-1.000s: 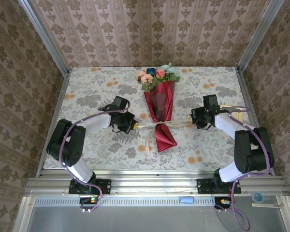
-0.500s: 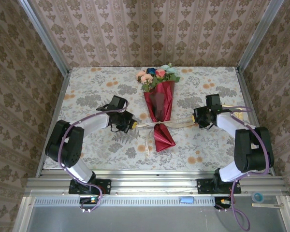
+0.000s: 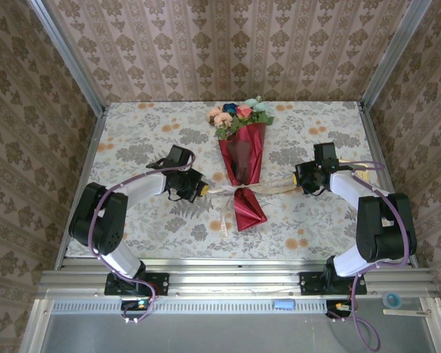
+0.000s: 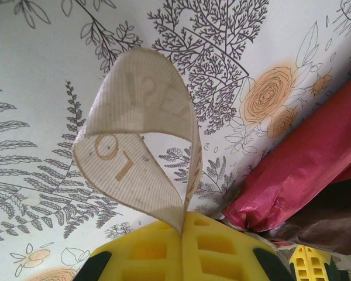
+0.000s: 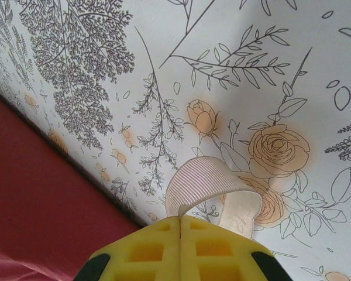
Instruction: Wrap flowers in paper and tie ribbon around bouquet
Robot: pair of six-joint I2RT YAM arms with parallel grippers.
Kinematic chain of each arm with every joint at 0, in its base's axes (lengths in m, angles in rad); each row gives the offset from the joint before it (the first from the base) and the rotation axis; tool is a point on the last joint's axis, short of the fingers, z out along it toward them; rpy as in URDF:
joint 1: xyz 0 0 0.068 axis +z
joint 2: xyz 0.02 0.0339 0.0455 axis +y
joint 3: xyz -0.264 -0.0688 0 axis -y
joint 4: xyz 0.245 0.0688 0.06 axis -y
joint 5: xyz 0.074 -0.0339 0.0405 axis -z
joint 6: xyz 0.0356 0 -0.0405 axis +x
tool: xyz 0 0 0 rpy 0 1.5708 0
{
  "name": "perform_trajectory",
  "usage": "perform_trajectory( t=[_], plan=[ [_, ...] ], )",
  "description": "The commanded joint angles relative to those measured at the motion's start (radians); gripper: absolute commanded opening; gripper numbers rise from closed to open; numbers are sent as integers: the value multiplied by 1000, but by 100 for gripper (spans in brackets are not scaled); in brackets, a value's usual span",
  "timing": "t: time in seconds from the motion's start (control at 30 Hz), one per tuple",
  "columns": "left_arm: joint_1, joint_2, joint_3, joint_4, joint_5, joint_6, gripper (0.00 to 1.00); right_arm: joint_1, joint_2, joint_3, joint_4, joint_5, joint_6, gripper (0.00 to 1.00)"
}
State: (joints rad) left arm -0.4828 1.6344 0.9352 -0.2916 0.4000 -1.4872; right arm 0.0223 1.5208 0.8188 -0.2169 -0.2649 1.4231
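**Both ribbon ends pinched**

The bouquet (image 3: 241, 154) lay in the middle of the table (image 3: 132, 147), flowers (image 3: 239, 113) toward the far edge, stems hidden inside the paper (image 3: 248, 209). The ribbon (image 3: 268, 190) crossed its narrow waist (the crossing itself was too small to read from above). The left gripper (image 4: 182, 233) was clamped tight on one looped end, and the right gripper (image 5: 180, 225) was closed just as firmly on the other. In both wrist views the red paper ran off the frame's edge.
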Motion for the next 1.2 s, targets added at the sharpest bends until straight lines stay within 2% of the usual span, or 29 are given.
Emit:
perform_trajectory(
  t=[0.0,0.2,0.23,0.27,0.3,0.33,0.37,0.4,0.43,0.47,0.57,0.6,0.63,0.67,0.8,0.87,0.93,1.0,1.03,1.07,1.1,1.17],
  plan=[
    [20,-12,-9,-57,-26,22,0,-32,12,25,-25,93,-13,0],
    [20,-7,19,-51,-20,50,0,-37,20,69,-34,62,-67,0],
    [20,-8,35,-56,-20,66,11,-36,32,108,-71,43,-108,0],
    [20,-7,54,-78,-24,83,24,-33,38,149,-116,38,-150,9],
    [20,-11,82,-117,-35,105,35,-27,38,192,-180,54,-192,30],
    [20,-16,110,-156,-55,132,42,-22,26,225,-240,80,-226,45],
    [20,-26,133,-188,-75,153,47,-22,9,242,-276,101,-250,53],
    [20,-42,157,-221,-101,179,53,-24,-14,253,-311,121,-274,82],
    [20,-59,177,-252,-127,199,67,-28,-37,263,-342,139,-295,93],
    [34,-75,192,-273,-144,216,71,-31,-58,272,-366,154,-314,98],
    [80,-134,213,-322,-182,256,76,-47,-119,298,-428,195,-375,100],
    [95,-157,213,-324,-183,276,82,-52,-147,304,-441,212,-398,100],
    [113,-181,211,-323,-185,301,96,-60,-176,308,-451,234,-426,100],
    [131,-209,206,-309,-183,339,100,-66,-206,304,-452,261,-460,100],
    [207,-346,154,-249,-186,503,100,-78,-347,270,-452,411,-643,100],
    [257,-427,106,-253,-211,567,100,-79,-410,236,-469,531,-741,100],
    [294,-487,62,-302,-288,632,100,-79,-447,173,-478,656,-796,100],
    [300,-527,40,-428,-496,654,100,-78,-493,46,-364,655,-944,100],
    [301,-547,15,-449,-596,697,100,-74,-520,-49,-233,603,-1053,100],
    [300,-566,-12,-444,-653,760,100,-64,-543,-123,-141,590,-1096,100],
    [304,-591,-57,-410,-699,813,100,-54,-568,-219,-32,579,-1110,100],
    [314,-653,-188,-203,-708,1015,100,-36,-592,-332,145,562,-1147,100]
  ],
)
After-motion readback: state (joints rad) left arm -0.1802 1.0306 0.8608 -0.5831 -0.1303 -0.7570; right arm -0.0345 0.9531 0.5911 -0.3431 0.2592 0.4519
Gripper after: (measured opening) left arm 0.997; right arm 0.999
